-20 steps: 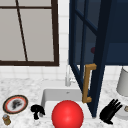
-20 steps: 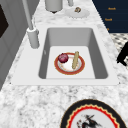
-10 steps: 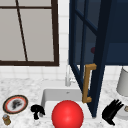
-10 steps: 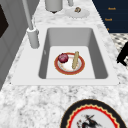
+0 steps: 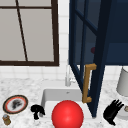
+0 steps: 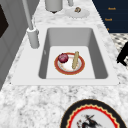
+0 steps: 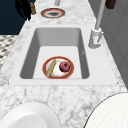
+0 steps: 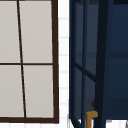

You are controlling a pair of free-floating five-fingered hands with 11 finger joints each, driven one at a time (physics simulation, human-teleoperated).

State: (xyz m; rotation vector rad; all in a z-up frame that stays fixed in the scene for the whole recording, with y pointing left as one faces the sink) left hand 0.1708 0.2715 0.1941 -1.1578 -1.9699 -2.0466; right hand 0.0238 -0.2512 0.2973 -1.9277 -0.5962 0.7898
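Front view: right hand [image 5: 112, 112] hangs right of the sink [image 5: 50, 96], fingers straight and empty, below the cabinet door handle [image 5: 87, 83] above the sink's right rim — a sound grasp needs fingers wrapped squarely round that bar — left hand [image 5: 37, 111] open, empty, at the sink's left.

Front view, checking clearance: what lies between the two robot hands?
Between the left robot hand and right robot hand sit a red ball and the open cabinet door, with its wooden handle.
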